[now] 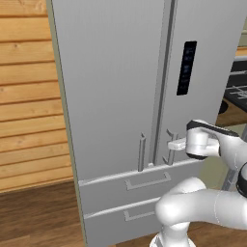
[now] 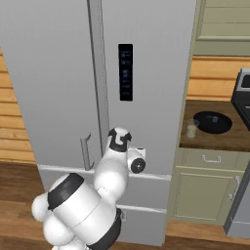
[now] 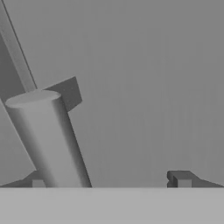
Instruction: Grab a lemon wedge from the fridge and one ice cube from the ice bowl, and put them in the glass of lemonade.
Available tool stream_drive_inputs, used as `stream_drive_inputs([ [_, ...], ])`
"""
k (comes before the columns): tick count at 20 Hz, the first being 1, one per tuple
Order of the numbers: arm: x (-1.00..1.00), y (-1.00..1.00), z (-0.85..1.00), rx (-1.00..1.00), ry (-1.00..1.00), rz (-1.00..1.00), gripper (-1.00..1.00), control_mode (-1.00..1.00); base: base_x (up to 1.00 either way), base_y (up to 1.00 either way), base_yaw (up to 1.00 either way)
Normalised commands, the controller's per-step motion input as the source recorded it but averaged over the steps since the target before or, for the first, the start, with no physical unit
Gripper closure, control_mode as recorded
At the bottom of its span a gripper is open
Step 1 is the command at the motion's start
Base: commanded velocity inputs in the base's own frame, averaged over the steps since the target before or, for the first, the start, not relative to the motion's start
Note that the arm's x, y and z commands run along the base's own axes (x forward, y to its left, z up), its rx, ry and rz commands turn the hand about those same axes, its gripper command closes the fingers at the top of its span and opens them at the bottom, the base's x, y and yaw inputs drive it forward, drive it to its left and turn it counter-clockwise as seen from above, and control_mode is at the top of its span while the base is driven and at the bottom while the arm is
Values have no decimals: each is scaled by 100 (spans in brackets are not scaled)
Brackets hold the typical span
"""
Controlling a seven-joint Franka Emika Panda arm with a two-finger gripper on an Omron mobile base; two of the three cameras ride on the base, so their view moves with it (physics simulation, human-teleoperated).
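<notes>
The grey fridge (image 1: 116, 87) stands shut, with both doors closed and the lemon wedge hidden. My gripper (image 1: 176, 144) is open and pressed close to the right door's vertical bar handle (image 3: 48, 140). In the hand view the bar stands just inside the left fingertip (image 3: 37, 183), with a wide gap to the right fingertip (image 3: 181, 179); nothing is gripped. To the right of the fridge, the black ice bowl (image 2: 212, 122) lies on the wooden counter (image 2: 229, 139). The small glass of lemonade (image 2: 192, 128) stands just left of the bowl.
The left door's handle (image 1: 141, 152) hangs beside the right one, above two lower drawers (image 1: 144, 182). A wood-plank wall (image 1: 29, 96) flanks the fridge on the left. Beige cabinets (image 2: 205, 190) sit under the counter, and a dark stove (image 2: 241, 95) is at the far right.
</notes>
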Motion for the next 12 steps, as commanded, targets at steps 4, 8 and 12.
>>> stream_drive_inputs([
  [4, 13, 36, 0, 0, 7, 0, 100, -100, 0, 0, 0],
  [8, 0, 7, 19, -6, 6, 0, 100, -100, 0, 0, 0],
  [12, -7, -13, 23, -7, 0, -2, 100, -100, 0, 0, 0],
])
